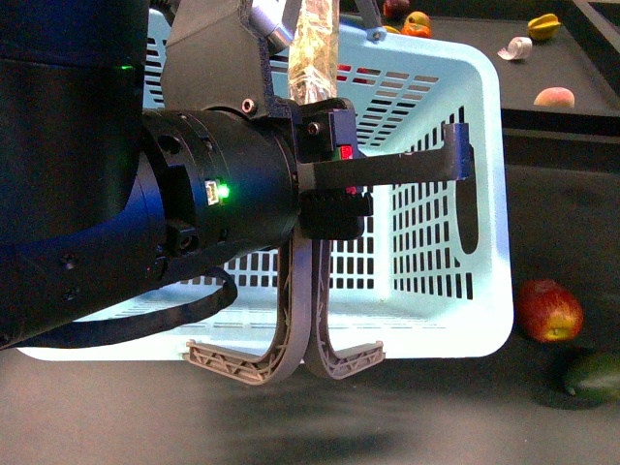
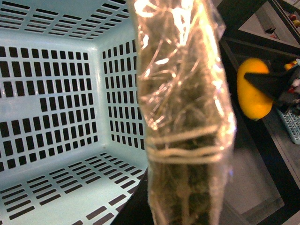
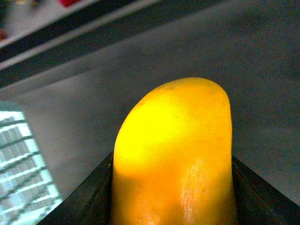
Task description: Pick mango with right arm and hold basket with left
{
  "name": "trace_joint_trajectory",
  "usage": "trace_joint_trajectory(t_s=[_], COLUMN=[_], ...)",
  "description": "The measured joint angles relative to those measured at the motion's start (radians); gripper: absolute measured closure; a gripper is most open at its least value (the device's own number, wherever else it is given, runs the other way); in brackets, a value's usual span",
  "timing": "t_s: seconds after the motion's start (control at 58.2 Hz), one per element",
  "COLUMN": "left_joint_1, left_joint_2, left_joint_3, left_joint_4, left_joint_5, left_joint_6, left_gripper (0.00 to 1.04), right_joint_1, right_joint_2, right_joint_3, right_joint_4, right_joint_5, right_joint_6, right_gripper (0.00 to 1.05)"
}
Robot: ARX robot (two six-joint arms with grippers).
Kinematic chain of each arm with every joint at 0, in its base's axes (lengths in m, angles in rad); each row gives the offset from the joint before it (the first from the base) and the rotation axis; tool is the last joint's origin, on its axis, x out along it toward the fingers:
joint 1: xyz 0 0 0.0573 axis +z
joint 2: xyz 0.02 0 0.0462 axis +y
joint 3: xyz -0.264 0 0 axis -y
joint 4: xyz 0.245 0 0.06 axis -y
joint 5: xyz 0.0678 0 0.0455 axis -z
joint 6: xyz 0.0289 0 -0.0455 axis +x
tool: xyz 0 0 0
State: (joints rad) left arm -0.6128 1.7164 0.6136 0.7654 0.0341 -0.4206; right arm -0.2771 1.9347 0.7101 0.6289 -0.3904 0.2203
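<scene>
The mango point(image 3: 173, 154), smooth and bright yellow, fills the right wrist view, and my right gripper point(image 3: 173, 192) is shut on it with a black jaw on each side. It hangs above the grey table, beside the basket point(image 3: 23, 178). The left wrist view shows the mango point(image 2: 253, 89) outside the basket wall point(image 2: 47, 93), pinched by black fingers point(image 2: 272, 84). In the front view the light blue slotted basket point(image 1: 484, 87) sits behind my left arm, whose gripper point(image 1: 455, 160) is shut on it. The mango is out of frame there.
A plastic-wrapped bundle point(image 2: 183, 117) blocks the middle of the left wrist view. A red-and-yellow fruit point(image 1: 549, 310) and a dark green fruit point(image 1: 593, 376) lie right of the basket. On the far shelf are a peach-coloured fruit point(image 1: 554, 97) and a yellow fruit point(image 1: 543, 26).
</scene>
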Motion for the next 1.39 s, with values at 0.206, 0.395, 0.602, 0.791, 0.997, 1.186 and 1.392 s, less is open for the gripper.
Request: trace_joint_trajectory(t_s=[0.206,0.395,0.602,0.791,0.997,1.186,1.392], left_joint_1=[0.000,0.000,0.000,0.000,0.000,0.000,0.000], left_joint_2=[0.000,0.000,0.000,0.000,0.000,0.005,0.005], left_joint_3=[0.000,0.000,0.000,0.000,0.000,0.000,0.000], left_joint_4=[0.000,0.000,0.000,0.000,0.000,0.000,0.000], left_joint_5=[-0.001,-0.002,-0.001,0.000,-0.002,0.000,-0.004], left_joint_6=[0.000,0.000,0.000,0.000,-0.001,-0.007,-0.005], left_gripper=[1.00,1.00,1.00,1.00,1.00,1.00,1.00], right_joint_1=[0.211,0.405,0.510,0.564,0.587,0.556,0.470], right_joint_2=[-0.276,-0.272,-0.140,-0.079,-0.104,-0.338,-0.648], right_joint_3=[-0.058,-0.055,-0.013,0.022,0.026,-0.048,-0.173], right_joint_4=[-0.034,-0.031,-0.021,-0.009,0.009,-0.051,-0.169], right_joint_5=[-0.042,0.037,0.083,0.103,0.104,0.138,0.180], right_joint_6=[0.048,0.083,0.095,0.097,0.091,0.071,0.053], right_gripper=[0.46,0.46,0.46,0.47,0.23,0.08,0.08])
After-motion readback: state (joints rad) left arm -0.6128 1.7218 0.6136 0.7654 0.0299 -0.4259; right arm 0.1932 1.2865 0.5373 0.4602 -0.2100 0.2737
